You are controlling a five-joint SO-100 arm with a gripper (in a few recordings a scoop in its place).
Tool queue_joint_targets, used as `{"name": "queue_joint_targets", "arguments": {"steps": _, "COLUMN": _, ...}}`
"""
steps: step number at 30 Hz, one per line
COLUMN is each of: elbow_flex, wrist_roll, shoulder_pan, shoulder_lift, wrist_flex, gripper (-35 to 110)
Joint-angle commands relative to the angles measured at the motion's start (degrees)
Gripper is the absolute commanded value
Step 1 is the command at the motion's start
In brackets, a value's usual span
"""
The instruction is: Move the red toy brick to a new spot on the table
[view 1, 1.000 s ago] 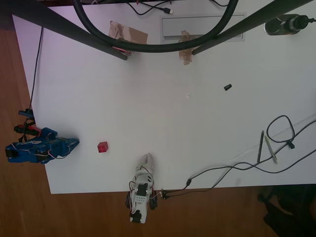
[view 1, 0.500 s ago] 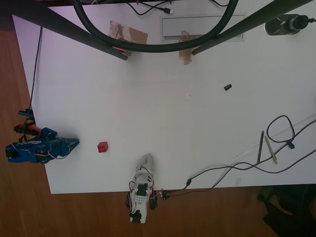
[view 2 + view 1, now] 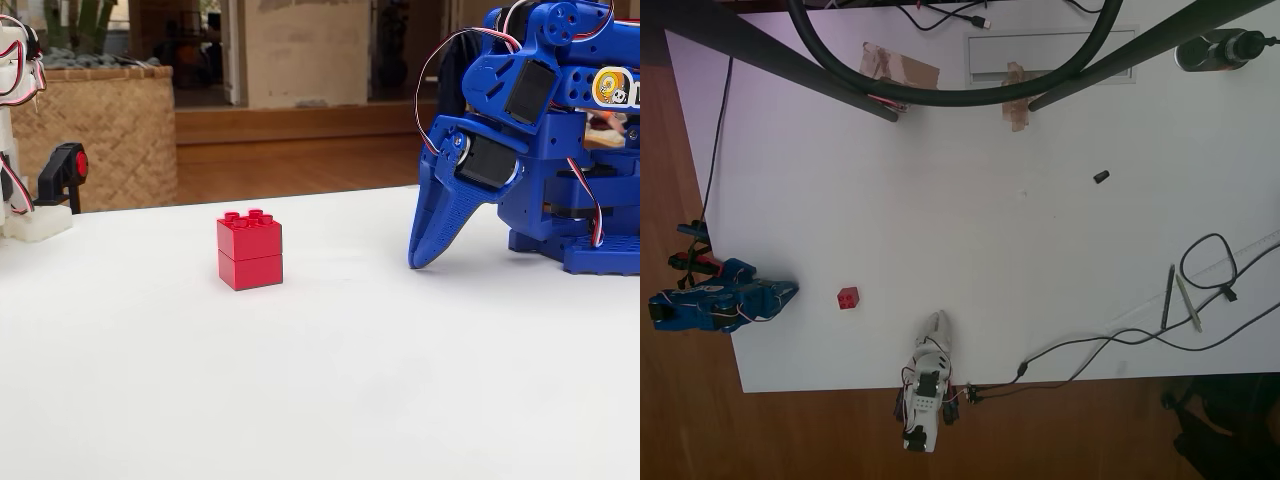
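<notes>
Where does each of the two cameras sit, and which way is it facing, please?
Overhead view: mounted above, looking straight down on the white table; the blue arm lies folded at the table's left edge, its gripper pointing toward the red brick.
Fixed view: low at table height, looking across the table toward a room behind; the blue arm fills the right side, gripper tip down on the surface.
Shared: both show the red brick standing free, apart from the gripper.

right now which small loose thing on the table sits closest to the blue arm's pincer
The red toy brick, studs up, lies just beside the blue pincer without touching it. The small black bit and the two pens lie far across the table.
</notes>
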Motion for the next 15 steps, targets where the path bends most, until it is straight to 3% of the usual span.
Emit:
{"name": "queue_joint_targets", "arguments": {"steps": 1, "elbow_flex": -11.8, "wrist_roll": -3.0, "shoulder_pan": -1.1, "shoulder_lift": -9.6, "wrist_flex": -3.8, "gripper": 0}}
{"name": "queue_joint_targets", "arguments": {"steps": 10, "elbow_flex": -41.7, "wrist_roll": -4.1, "shoulder_pan": -3.4, "shoulder_lift": -40.5, "wrist_flex": -10.5, "gripper": 0}}
{"name": "queue_joint_targets", "arguments": {"steps": 15, "elbow_flex": -50.3, "wrist_roll": -8.5, "shoulder_pan": -2.1, "shoulder_lift": -51.6, "wrist_flex": -15.2, "gripper": 5}}
